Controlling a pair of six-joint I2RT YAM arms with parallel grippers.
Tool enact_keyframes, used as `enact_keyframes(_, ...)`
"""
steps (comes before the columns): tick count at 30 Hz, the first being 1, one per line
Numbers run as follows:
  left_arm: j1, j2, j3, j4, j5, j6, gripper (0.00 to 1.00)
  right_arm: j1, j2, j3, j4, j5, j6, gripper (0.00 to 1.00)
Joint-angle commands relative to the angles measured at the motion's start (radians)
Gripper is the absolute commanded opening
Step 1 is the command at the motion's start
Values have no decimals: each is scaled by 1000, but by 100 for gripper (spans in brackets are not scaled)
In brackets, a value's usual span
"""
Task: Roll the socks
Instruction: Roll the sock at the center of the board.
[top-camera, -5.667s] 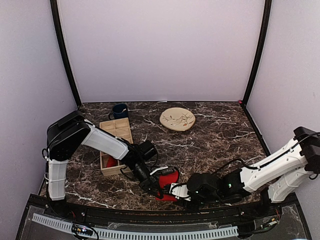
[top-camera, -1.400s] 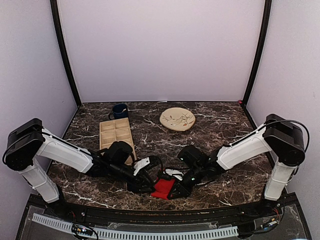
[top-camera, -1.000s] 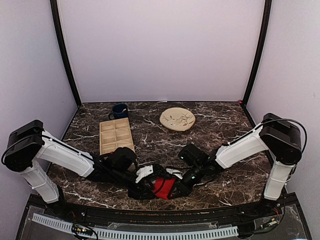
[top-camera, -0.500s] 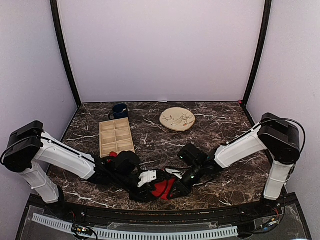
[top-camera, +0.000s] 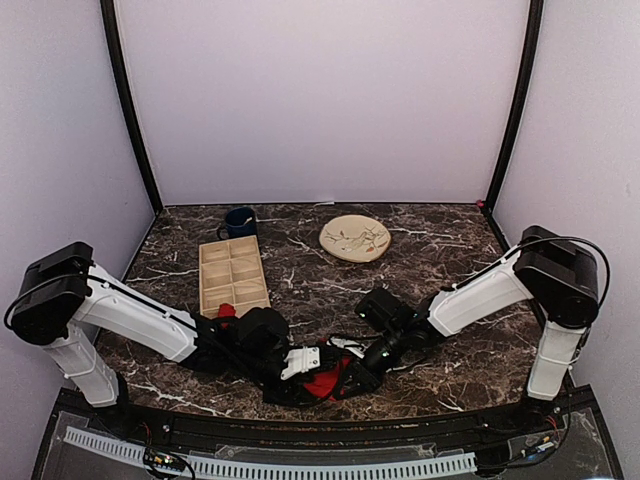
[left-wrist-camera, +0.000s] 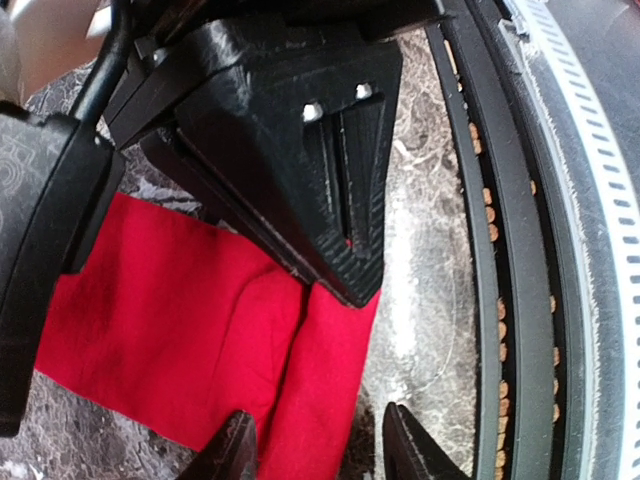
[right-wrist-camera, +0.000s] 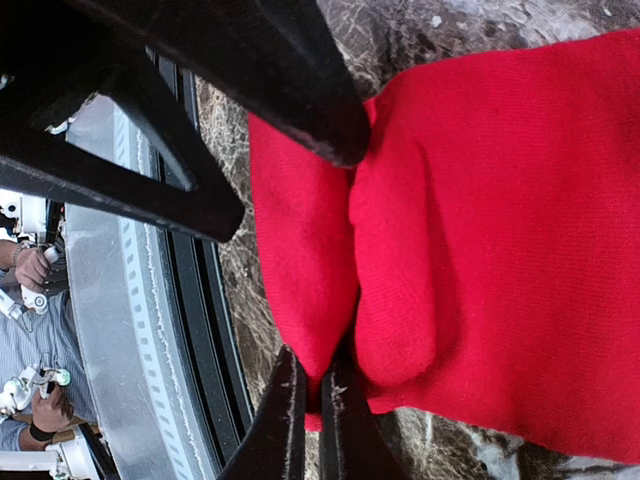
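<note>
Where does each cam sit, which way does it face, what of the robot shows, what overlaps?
Top: fixed above and behind the robot, looking down on the table; left arm, right arm, left tool and right tool meeting at the socks.
Left wrist: aimed down by the front rail; own fingers apart at bottom, right tool opposite.
Right wrist: aimed down; own fingers pinching a sock fold.
Shared: both wrist views show socks and rail.

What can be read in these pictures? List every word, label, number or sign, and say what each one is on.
No text can be read.
plate: thin painted lines only, a pattern and not letters.
socks: plain red where they show, with no mark or label in view.
black part at the left edge of the left wrist view: faint raised marks, too blurred to read.
</note>
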Motion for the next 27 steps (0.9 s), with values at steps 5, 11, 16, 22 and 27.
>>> enact_keyframes(5,-8,15,28,-37,-36,35,38,-6,30,5,-53,4,-7,0)
enact_keyframes(11,-10,24,33,-42,-43,42,30,-11,37,12,-58,-7,-11,0)
enact_keyframes(16,-10,23,32,-42,-48,44,23,-14,43,14,-59,-12,-11,0)
enact_keyframes(22,-10,25,28,-43,-36,43,18,-20,45,12,-55,-11,-8,0)
enact_keyframes(27,-10,27,30,-50,-20,41,13,-24,39,1,-44,-7,3,1)
